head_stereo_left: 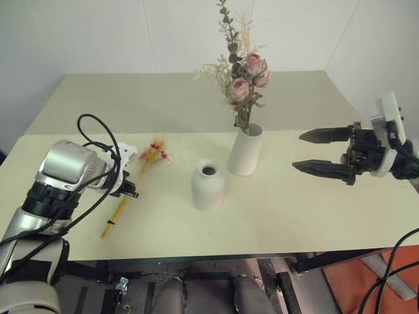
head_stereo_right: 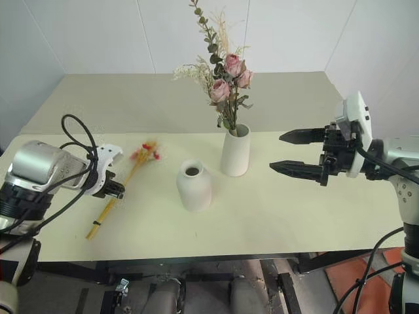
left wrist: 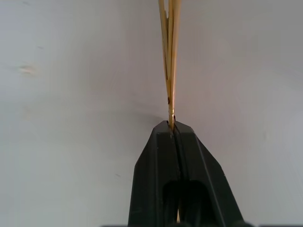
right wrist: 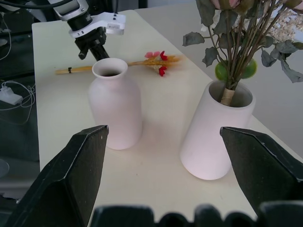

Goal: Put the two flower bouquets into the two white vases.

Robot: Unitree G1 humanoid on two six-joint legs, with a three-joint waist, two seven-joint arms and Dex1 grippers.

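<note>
The pink-rose bouquet stands upright in the taller white vase at the table's middle. To that vase's front left stands the shorter rounded vase, its narrow mouth holding nothing. The thin yellow-stalk bouquet with small red blooms lies flat on the table at the left. My left gripper is down on the stalks, shut on them about midway along; the left wrist view shows the stalks running out from between the closed fingertips. My right gripper hovers open to the right of the taller vase, nothing between its fingers.
The pale yellow table runs wide, with a second surface behind it against white walls. A black cable loops over my left wrist.
</note>
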